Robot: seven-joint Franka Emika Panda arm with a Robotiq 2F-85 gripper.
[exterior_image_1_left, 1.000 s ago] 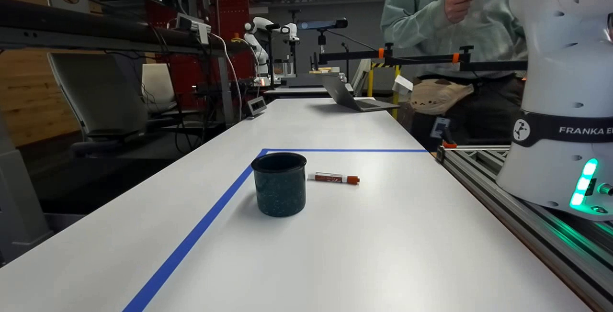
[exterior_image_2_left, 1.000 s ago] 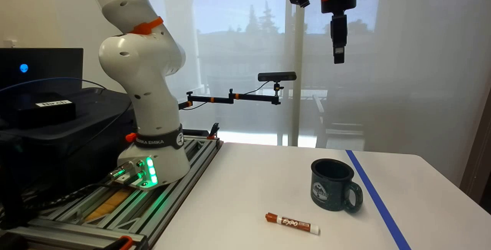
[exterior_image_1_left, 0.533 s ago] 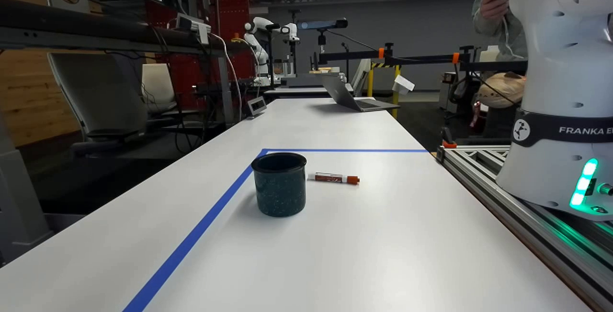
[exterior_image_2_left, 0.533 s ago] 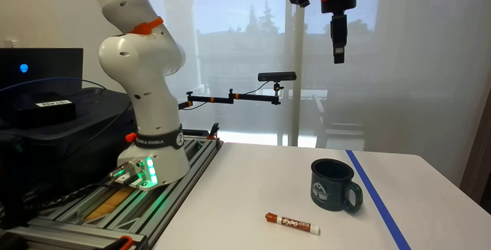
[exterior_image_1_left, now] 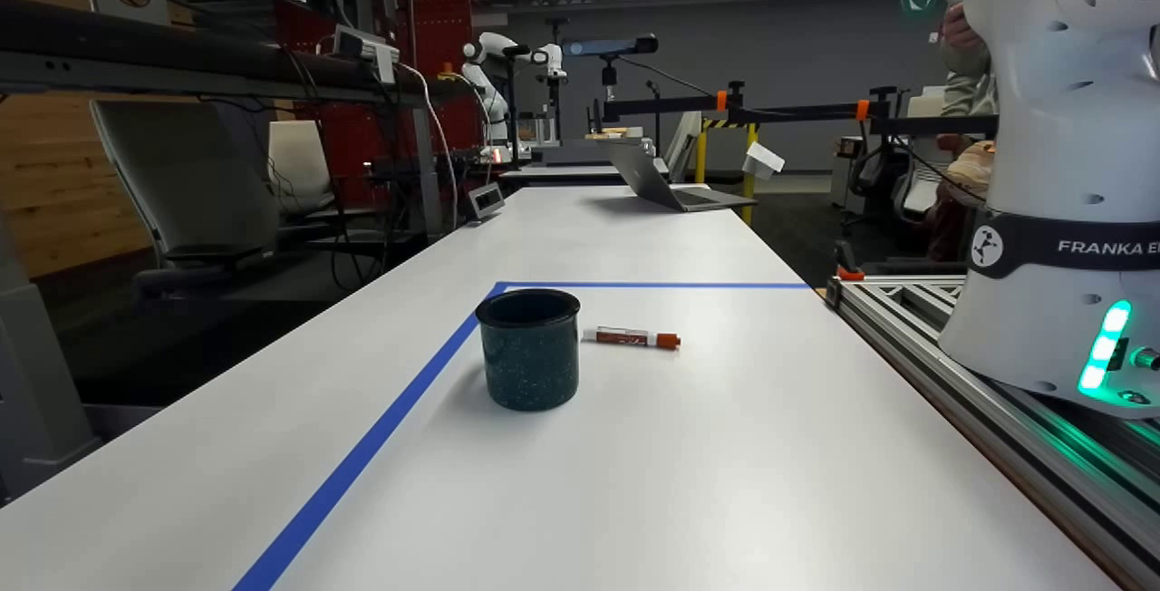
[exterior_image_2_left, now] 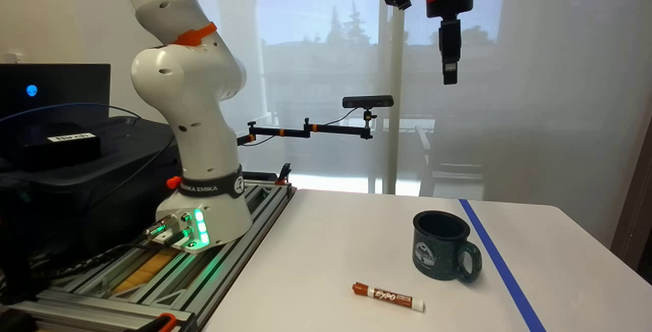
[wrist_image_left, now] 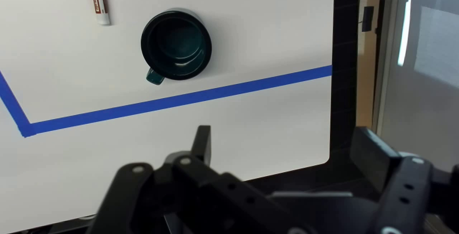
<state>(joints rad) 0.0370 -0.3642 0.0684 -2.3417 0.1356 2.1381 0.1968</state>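
The pincer [wrist_image_left: 283, 144] is released, its black fingers standing wide apart in the wrist view, and in an exterior view it hangs well above the table [exterior_image_2_left: 316, 250]. Nearest to it is the mug [exterior_image_2_left: 440, 248], upright on the table, roughly midway between the edge along the robot's base [exterior_image_2_left: 219, 220] and the opposite edge. It stands just beside the blue tape [exterior_image_2_left: 500, 266], on the base's side, not touching.

The mug is squat and straight-sided, a dark green finely flecked with paler specks, with a thick rim that looks almost black. A pale emblem with a mountain shape is printed on its side, and its looped handle points away from the base, toward the tape. From above, the glossy green inside catches curved streaks of light.

The marker [exterior_image_2_left: 388, 297] lies flat near the mug, the two apart. It has a rust-brown cap, a brown label lettered EXPO in white, and a white end; the cap is turned to the edge along the base, the white end to the opposite edge. Of the two, the mug is closer to the table's rounded corner by the window [exterior_image_2_left: 316, 26].
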